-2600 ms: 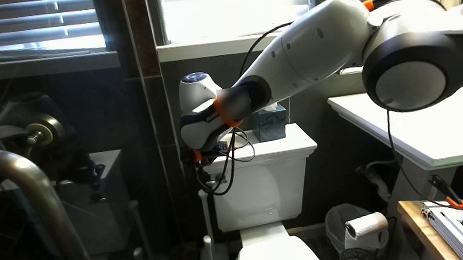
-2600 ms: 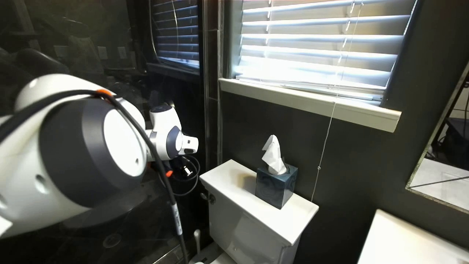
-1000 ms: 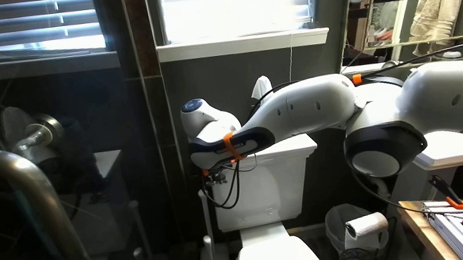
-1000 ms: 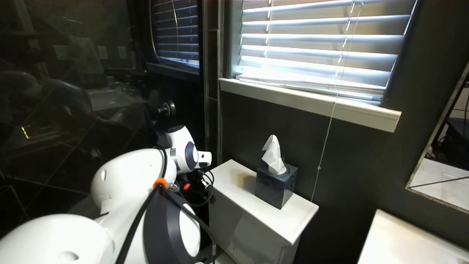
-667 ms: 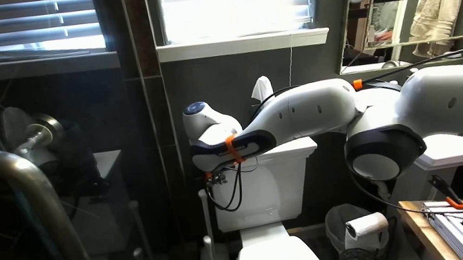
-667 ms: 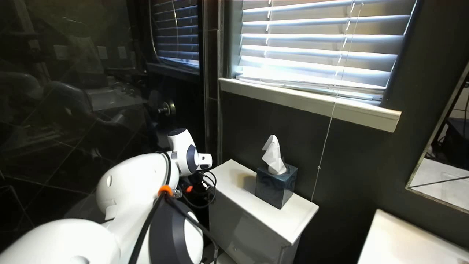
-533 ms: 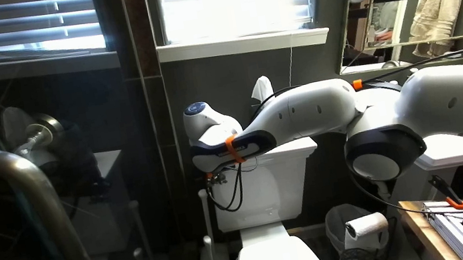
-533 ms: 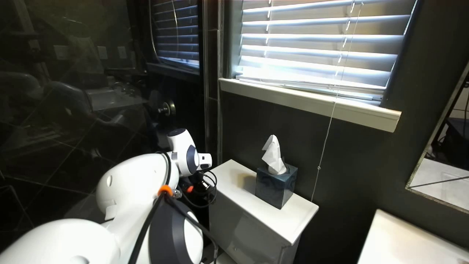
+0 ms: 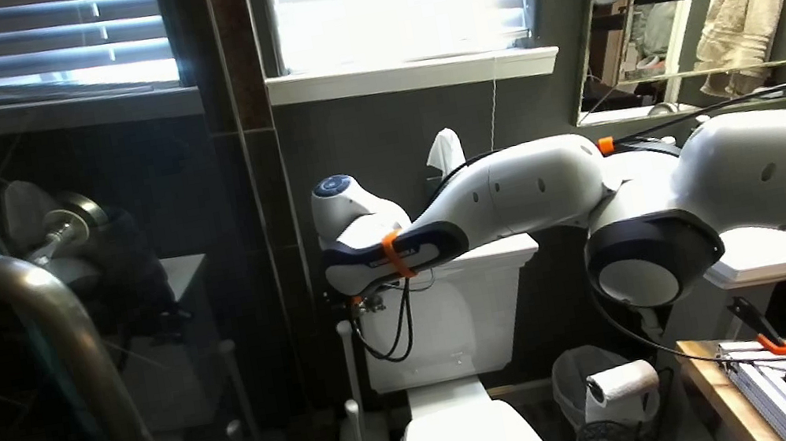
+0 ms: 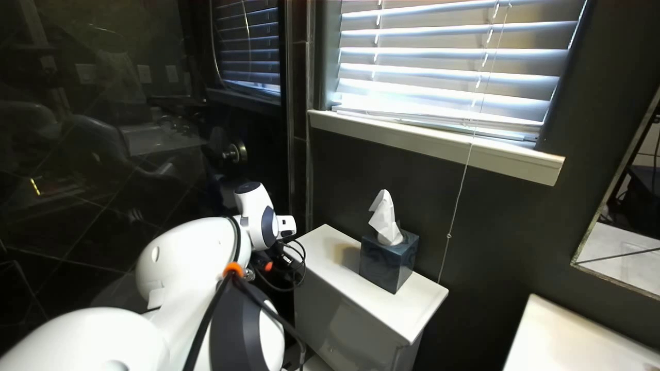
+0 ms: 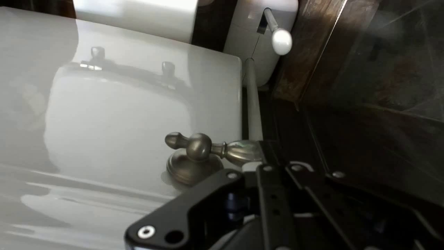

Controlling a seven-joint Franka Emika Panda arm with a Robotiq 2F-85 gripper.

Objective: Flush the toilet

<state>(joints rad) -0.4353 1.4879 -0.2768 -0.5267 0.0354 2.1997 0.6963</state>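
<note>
- Toilet (image 9: 456, 361), white; against the dark wall (image 9: 385, 126), below the window (image 9: 404, 3).
- Lever (image 11: 199, 147), metal; on the front of the tank (image 11: 121, 114), near its edge.
- Claw (image 11: 275, 156); fingers drawn together at the lever's outer end, hiding its tip; cannot tell whether it has hold of it.
- Arm (image 9: 538, 180), white; in an exterior view, crossing before the tank.
- Tissue box (image 10: 386, 263), blue; on top of the tank.
- White handles (image 9: 358, 438), two; upright beside the toilet.
- Paper roll (image 9: 623, 381); partly in front of the bin (image 9: 574, 370).
</note>
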